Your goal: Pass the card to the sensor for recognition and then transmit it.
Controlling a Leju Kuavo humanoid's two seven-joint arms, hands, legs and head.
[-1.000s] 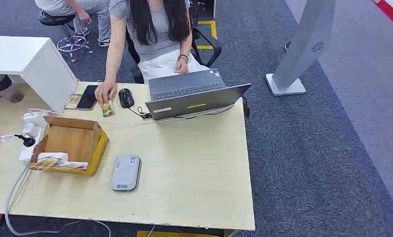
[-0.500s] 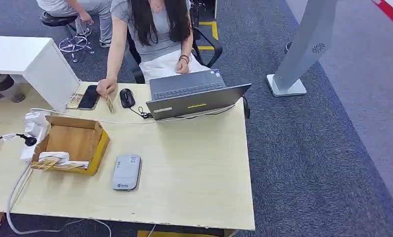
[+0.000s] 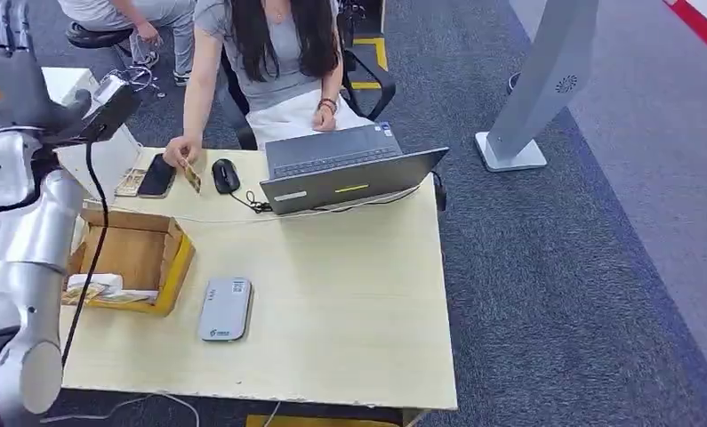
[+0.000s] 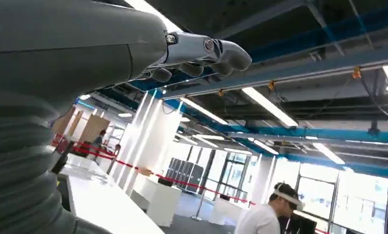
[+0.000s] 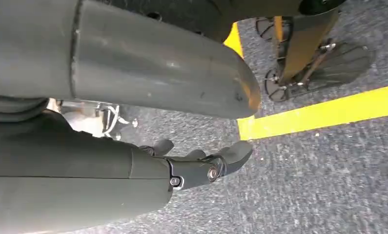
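Now, arm: the left arm had risen into the head view since half a second earlier; the left hand (image 3: 10, 67) was up high beside the counter (image 3: 349, 302), fingers apart, holding nothing.
Card: the card (image 3: 192, 177) was pinched upright in the person's hand (image 3: 180, 153) by the mouse (image 3: 225, 175), more lifted than a second before.
Right hand: the right hand (image 5: 201, 163) hung over the floor, fingers loosely spread, empty.
Sensor: the grey sensor (image 3: 226, 310) lay untouched near the box (image 3: 136, 258).
Meaning: a handover looked about to start; scanning not yet begun.
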